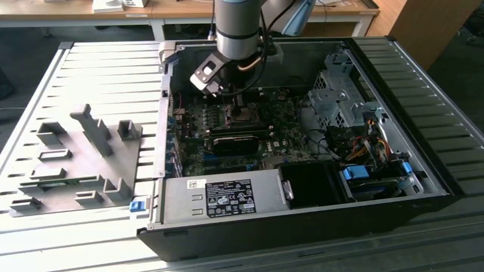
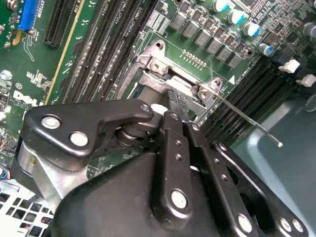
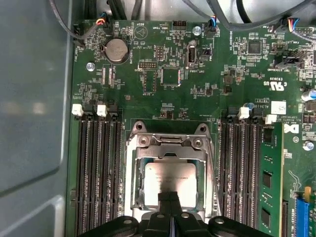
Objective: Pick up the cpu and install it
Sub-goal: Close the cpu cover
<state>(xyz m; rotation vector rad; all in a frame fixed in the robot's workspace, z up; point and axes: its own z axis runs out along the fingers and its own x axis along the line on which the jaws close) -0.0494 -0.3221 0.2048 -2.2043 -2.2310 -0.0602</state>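
- The arm (image 1: pixel 239 28) is a fat silver-grey tube with a black ring round it, plus a pale blue cap (image 1: pixel 297 17) on the joint.
- There's a silver-and-black box (image 1: pixel 207 73) bolted on at the wrist, with a thin cable (image 1: pixel 248 63) looping beside it.
- The gripper (image 3: pixel 170 198) is all matte black link bars dotted with shiny round screw heads (image 2: pixel 177 199), and the fingertips (image 2: pixel 177 102) look ribbed and grey.

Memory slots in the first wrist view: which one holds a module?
The outermost one beside the blue connector: a green module stands in it; the other slots are bare black.
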